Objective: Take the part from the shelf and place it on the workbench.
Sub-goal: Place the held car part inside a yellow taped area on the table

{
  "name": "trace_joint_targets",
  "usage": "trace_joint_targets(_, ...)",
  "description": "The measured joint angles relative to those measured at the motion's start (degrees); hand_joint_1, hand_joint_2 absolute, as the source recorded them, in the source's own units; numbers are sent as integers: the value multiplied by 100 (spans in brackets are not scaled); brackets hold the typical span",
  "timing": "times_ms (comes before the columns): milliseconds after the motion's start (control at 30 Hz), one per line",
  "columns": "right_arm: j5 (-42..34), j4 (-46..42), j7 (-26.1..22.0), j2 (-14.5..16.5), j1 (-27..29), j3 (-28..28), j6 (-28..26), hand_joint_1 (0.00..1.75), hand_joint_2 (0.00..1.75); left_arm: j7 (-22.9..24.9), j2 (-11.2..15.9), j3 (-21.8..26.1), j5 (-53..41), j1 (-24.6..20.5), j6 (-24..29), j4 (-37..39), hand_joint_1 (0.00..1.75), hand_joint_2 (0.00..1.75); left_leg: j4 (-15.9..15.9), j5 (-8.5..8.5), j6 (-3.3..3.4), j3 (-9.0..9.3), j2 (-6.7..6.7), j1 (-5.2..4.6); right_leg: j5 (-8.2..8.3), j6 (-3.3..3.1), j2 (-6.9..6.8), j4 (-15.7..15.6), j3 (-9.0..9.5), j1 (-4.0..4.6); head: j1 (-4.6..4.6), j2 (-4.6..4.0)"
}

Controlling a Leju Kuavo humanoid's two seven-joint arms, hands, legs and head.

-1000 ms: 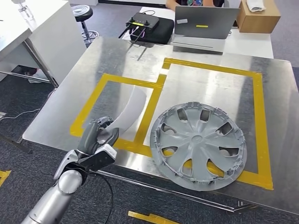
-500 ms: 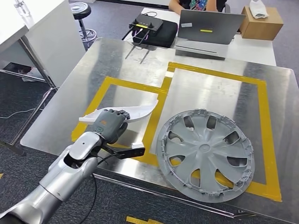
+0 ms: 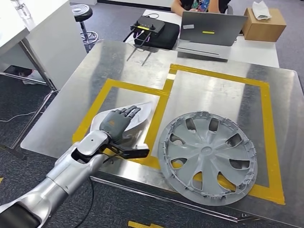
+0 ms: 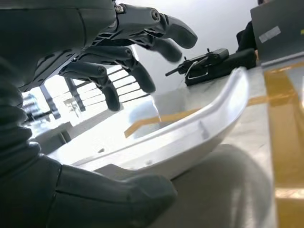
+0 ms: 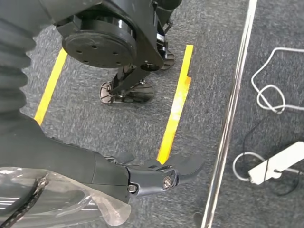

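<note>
The white part (image 3: pixel 143 114) lies on the metal worktop (image 3: pixel 107 61), inside the smaller yellow-taped rectangle (image 3: pixel 107 83) at the near left. Its long axis is seen to run from the near left toward the far right, and its curved far tip points toward the tape strip that separates the two marked areas. In the left wrist view the part (image 4: pixel 186 137) is seen resting low on the worktop, though full contact along its length cannot be told.

The left hand (image 3: pixel 116 121) is placed directly over the near-left end of the part. Its fingers (image 4: pixel 143 78) are spread and lifted above the part's upper face, with a gap visible beneath them, while the thumb (image 4: pixel 118 194) lies below and beside the near edge. Nothing is grasped; the hold is judged to be released. A clean withdrawal would therefore be up and back toward the near left, along the part's long axis, so that the thumb is not dragged against the edge.

The right hand (image 5: pixel 157 178) hangs beside the body over the carpet, with nothing held; whether its fingers are spread or curled cannot be told.

A grey wheel cover (image 3: pixel 208 152) lies in the larger taped area to the right, well apart from the part.
</note>
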Motion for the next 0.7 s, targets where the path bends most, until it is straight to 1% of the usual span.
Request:
trace_joint_targets(67,-111,-8,76,0,47,39,-53,0,0,-146,3,127,329,138,89,-192,0,0,0,0,0,4,0,1,-4,5,-1,1,8,3,0,0)
trace_joint_targets(133,-276,-45,198,0,111,92,-148,0,0,-406,23,277,857,364,262,-489,0,0,3,-6,2,5,-1,-1,-6,6,-1,-3,16,3,-1,0)
trace_joint_targets(233,-658,-203,447,4,309,248,-379,0,0,-976,116,596,2004,969,573,-1313,0,0,11,-47,66,27,-1,-28,-13,44,1,-27,38,-14,-3,0)
trace_joint_targets(300,-891,-354,588,7,478,368,-531,0,0,-1340,207,839,2689,1470,742,-1967,0,0,-80,-23,109,100,22,2,-87,75,-5,7,66,-16,-2,0)
trace_joint_targets(333,-972,-422,642,7,550,423,-588,0,0,-1492,252,952,2962,1687,797,-2258,0,0,-133,0,122,132,35,25,-196,92,-12,118,36,-16,2,0)
trace_joint_targets(367,-1029,-473,685,7,601,468,-636,0,0,-1619,289,1048,3194,1865,828,-2488,0,0,-175,15,128,152,46,49,-369,108,-21,343,-55,-25,5,0)
trace_joint_targets(433,-1112,-541,755,7,662,548,-713,0,0,-1838,366,1213,3617,2210,845,-2852,0,0,-187,25,128,147,53,63,-740,160,-27,1021,-376,-67,9,0)
trace_joint_targets(467,-1155,-572,785,7,691,589,-759,0,0,-1979,398,1312,3884,2434,842,-3042,0,0,-187,27,119,143,62,71,-834,191,-29,1300,-506,-97,8,0)
trace_joint_targets(500,-1197,-603,808,7,727,626,-804,0,0,-2142,428,1420,4162,2688,839,-3233,0,0,-185,32,101,138,72,86,-812,228,-33,1410,-553,-128,7,0)
trace_joint_targets(533,-1235,-633,825,7,765,662,-848,0,0,-2310,457,1540,4426,2938,844,-3411,0,0,-180,39,75,128,81,109,-682,267,-39,1315,-500,-161,6,0)
trace_joint_targets(567,-1268,-657,835,7,794,690,-890,0,0,-2467,481,1676,4680,3165,860,-3568,0,0,-167,48,33,115,85,140,-477,312,-45,1022,-354,-198,7,0)
trace_joint_targets(600,-1293,-672,839,7,809,715,-926,0,0,-2592,499,1822,4900,3374,882,-3689,0,0,-146,56,-21,96,83,166,-299,363,-48,645,-173,-237,13,0)
trace_joint_targets(633,-1316,-681,845,7,817,744,-958,0,0,-2694,513,1989,5116,3571,903,-3794,0,0,-121,63,-81,82,75,183,-134,372,-26,365,-33,-255,12,0)
trace_joint_targets(667,-1336,-691,851,7,825,770,-985,0,0,-2779,521,2161,5306,3753,913,-3887,0,0,-90,71,-142,72,67,187,-50,359,-5,180,37,-268,5,0)
trace_joint_targets(700,-1352,-702,861,7,831,793,-1005,0,0,-2845,524,2322,5450,3908,911,-3966,0,0,-70,87,-196,62,54,183,-34,309,17,140,36,-263,-4,0)
